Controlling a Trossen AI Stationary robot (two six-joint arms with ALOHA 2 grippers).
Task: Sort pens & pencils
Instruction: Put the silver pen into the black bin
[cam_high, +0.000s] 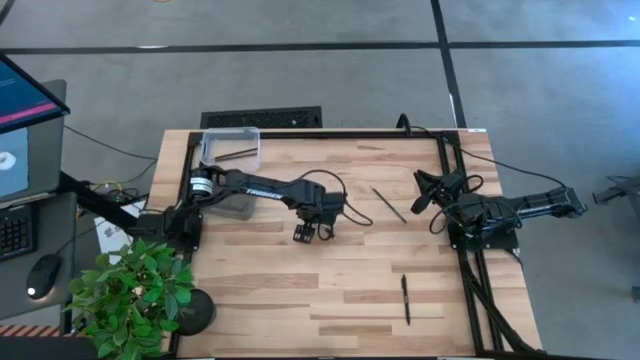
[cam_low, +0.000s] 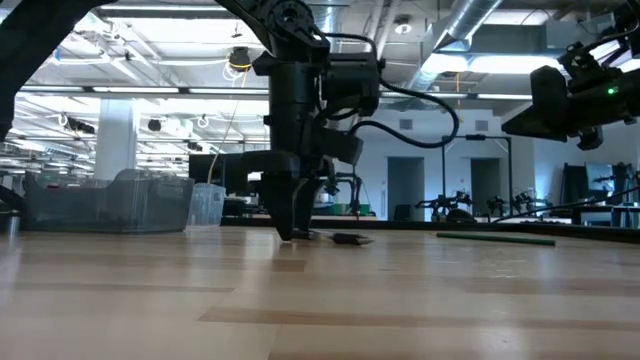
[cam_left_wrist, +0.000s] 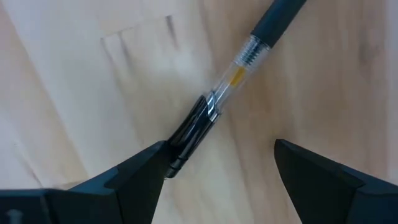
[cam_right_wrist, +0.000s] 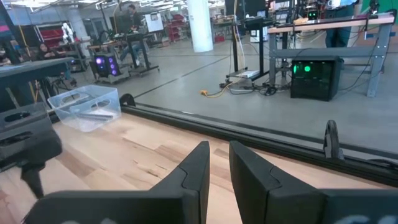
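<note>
My left gripper (cam_high: 305, 233) (cam_left_wrist: 217, 168) is down at the middle of the table, open and pointing down. A pen (cam_left_wrist: 217, 102) (cam_high: 318, 236) with a black clip end, a clear barrel and a black grip lies flat on the wood between the fingers, with its clip end beside one of them. A second pen (cam_high: 406, 298) lies near the near edge. A thin pencil (cam_high: 388, 204) (cam_low: 495, 238) lies right of centre. My right gripper (cam_high: 424, 195) (cam_right_wrist: 219, 155) waits slightly open above the table's right side. My left gripper stands over the pen from above, fingers either side. The pen's clip end (cam_left_wrist: 186, 140) lies right against one finger (cam_left_wrist: 140, 168); I cannot tell whether they touch. The other finger is clear of it. The pen lies flat on the table.
A clear bin (cam_high: 232, 147) (cam_right_wrist: 84, 106) at the far left corner holds a dark stick. A second clear bin (cam_high: 237, 206) sits under the left arm. A potted plant (cam_high: 135, 290) stands by the near left corner. A black frame (cam_high: 452, 160) edges the table.
</note>
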